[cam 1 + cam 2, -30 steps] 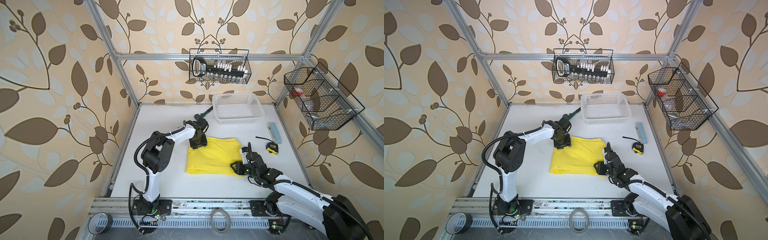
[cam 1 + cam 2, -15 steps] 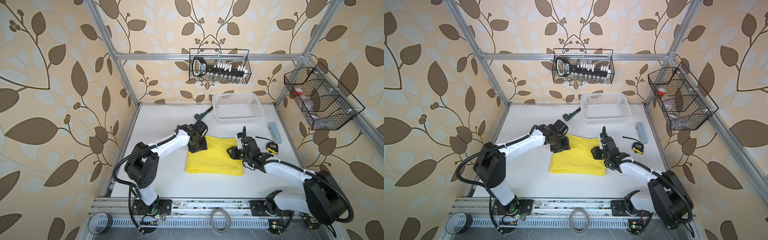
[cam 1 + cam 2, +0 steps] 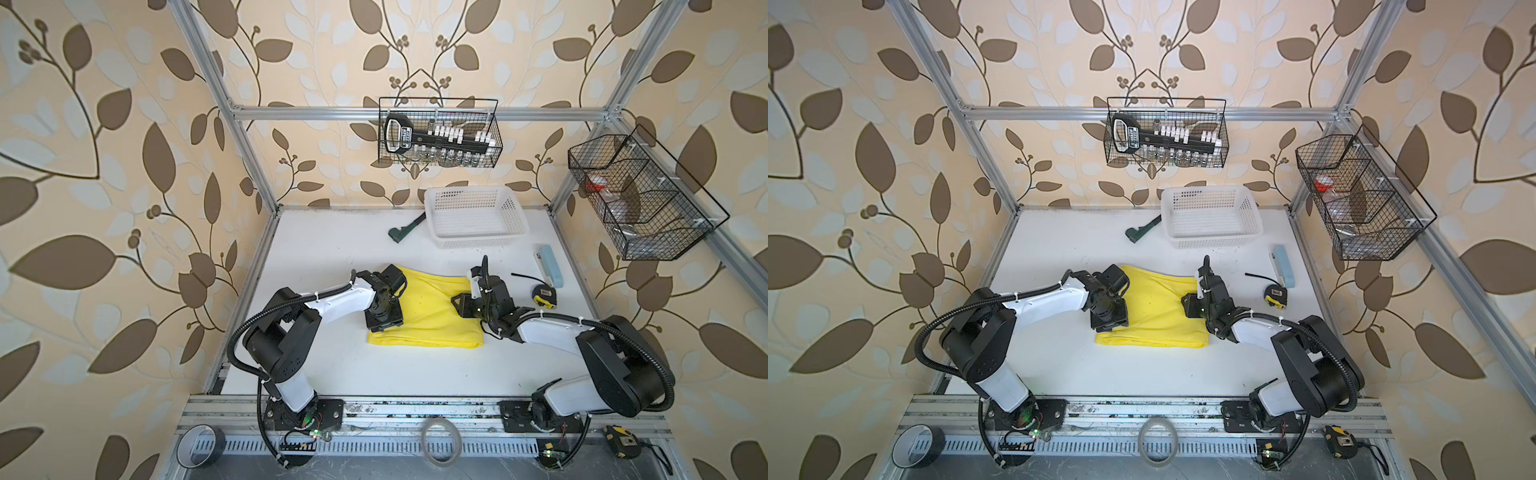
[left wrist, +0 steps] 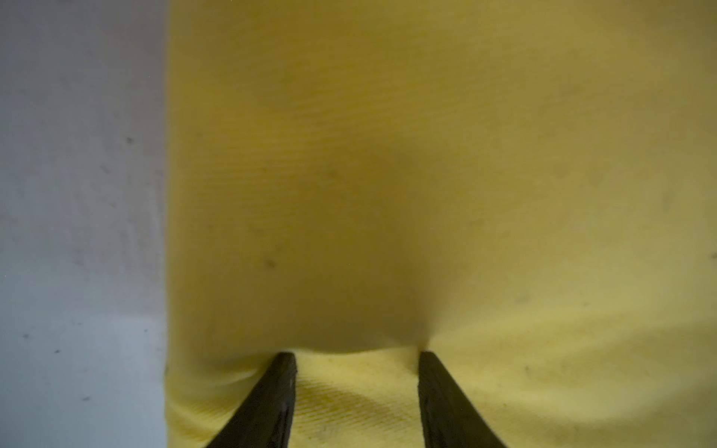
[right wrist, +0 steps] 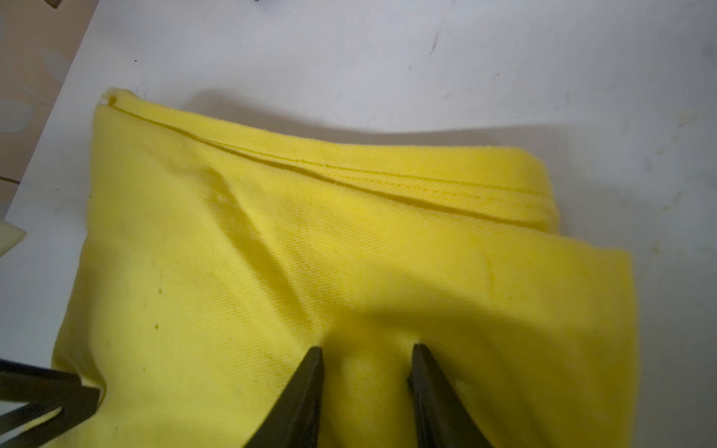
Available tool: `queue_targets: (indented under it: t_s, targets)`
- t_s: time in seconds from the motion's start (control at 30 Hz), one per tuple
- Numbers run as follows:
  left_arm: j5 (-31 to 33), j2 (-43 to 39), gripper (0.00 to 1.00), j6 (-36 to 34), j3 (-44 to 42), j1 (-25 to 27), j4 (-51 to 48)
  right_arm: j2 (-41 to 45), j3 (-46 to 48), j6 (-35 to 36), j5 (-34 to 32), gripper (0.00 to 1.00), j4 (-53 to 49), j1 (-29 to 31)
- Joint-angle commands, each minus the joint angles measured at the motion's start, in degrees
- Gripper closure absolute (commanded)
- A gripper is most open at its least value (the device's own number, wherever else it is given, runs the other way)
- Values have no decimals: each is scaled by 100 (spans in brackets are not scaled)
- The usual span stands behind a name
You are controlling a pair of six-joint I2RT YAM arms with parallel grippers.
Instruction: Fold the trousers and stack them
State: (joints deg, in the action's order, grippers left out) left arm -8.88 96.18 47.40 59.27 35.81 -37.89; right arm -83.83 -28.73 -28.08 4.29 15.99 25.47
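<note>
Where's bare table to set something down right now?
Widest: the near strip between the folded yellow fabric trousers and the front aluminium rail. Also the far-left corner, left of the dark green tool. Crowded: right side, with white perforated plastic basket, light blue block and yellow-black tape measure.

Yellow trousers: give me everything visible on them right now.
Bright yellow fabric trousers lie folded into a flat, roughly rectangular pad midway on the white table, apart from the white perforated plastic basket. Soft twill-like weave, faint dark specks, a stitched seam along one edge. Left gripper and right gripper press on opposite ends, jaws apart, cloth bunched between them. No tag visible.
</note>
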Motion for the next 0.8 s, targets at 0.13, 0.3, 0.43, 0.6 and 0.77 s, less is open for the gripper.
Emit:
queue_targets:
  t_s: [0.13, 0.3, 0.43, 0.6, 0.77]
  targets:
    - [928, 294, 49, -712, 320, -612, -794, -445, 309, -526, 248, 60, -37, 678]
    - [1230, 269, 49, -1079, 510, -1472, -1036, -650, 113, -983, 120, 60, 294, 1479]
    - [1254, 505, 48, -1372, 897, -1893, -1137, -967, -240, -1311, 113, 59, 638, 2118]
    - [1483, 725, 46, -1691, 1567, -2112, -1535, -892, -666, -1429, 184, 57, 637, 2462]
    - [1281, 329, 43, -1747, 1944, -2026, -1845, 18, -717, -1222, 164, 47, 11, 2339]
